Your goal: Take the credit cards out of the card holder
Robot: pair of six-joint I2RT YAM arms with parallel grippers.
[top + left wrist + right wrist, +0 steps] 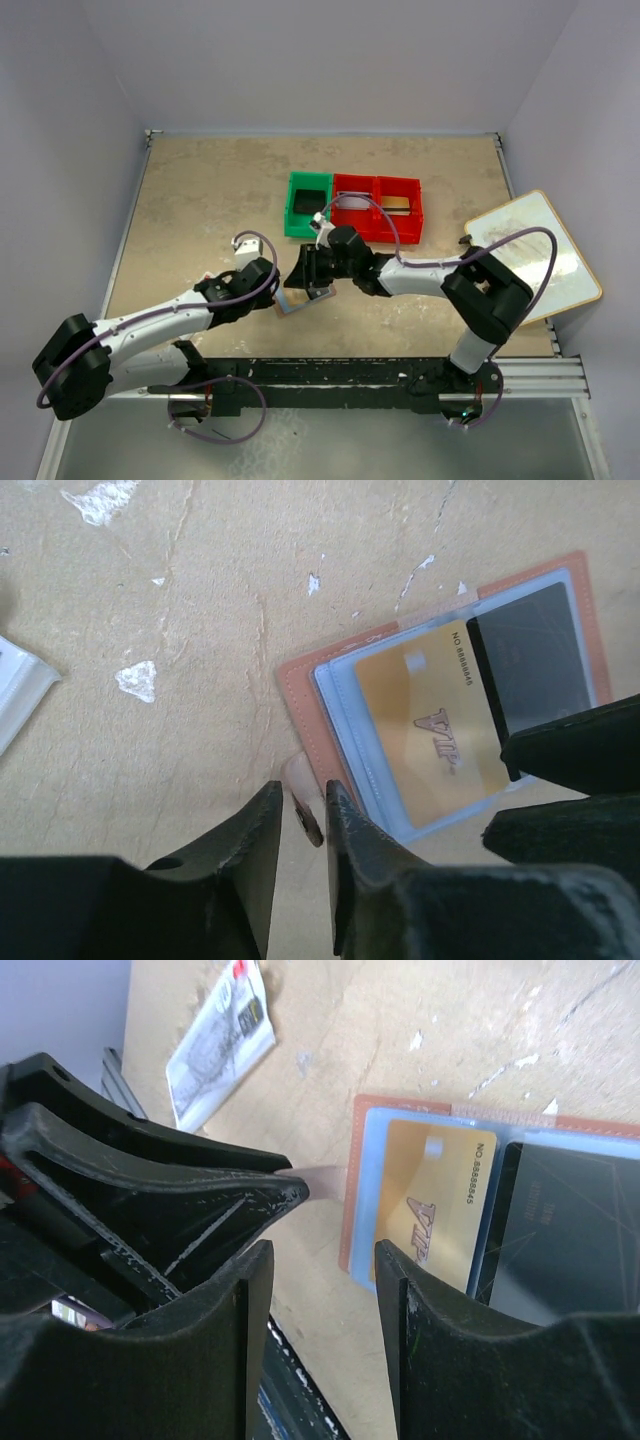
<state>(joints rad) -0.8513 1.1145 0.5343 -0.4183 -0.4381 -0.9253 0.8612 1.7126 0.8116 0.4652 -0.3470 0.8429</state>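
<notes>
1. Beige, chipped tabletop (pixel 200 200) carries everything. Both arms meet near its middle, in front of the green and red bins (pixel 352 205).
2. Left gripper (pixel 302 798): its fingers stand nearly together with only a slim gap. The holder's pale strap (pixel 296 778) sits in that gap. Whether they actually pinch it I cannot tell.
3. Right gripper (pixel 322 1260): its fingers are apart with nothing between them, poised over the holder's edge.
4. Card holder (pixel 297 695): it lies open and flat on the table between the two grippers, with its strap side towards the left one.
5. Gold card (pixel 425 730) and black card (pixel 530 650): they sit side by side in clear sleeves. Their long axes are parallel and run across the open holder's length.
6. The right arm is much nearer the cards, and in the left wrist view its fingers overlap the black card's end. The left arm, out at the strap, looks better placed to anchor the holder.
7. Any pull should probably run along a card's long axis. I cannot tell which end of the sleeves is open.
</notes>
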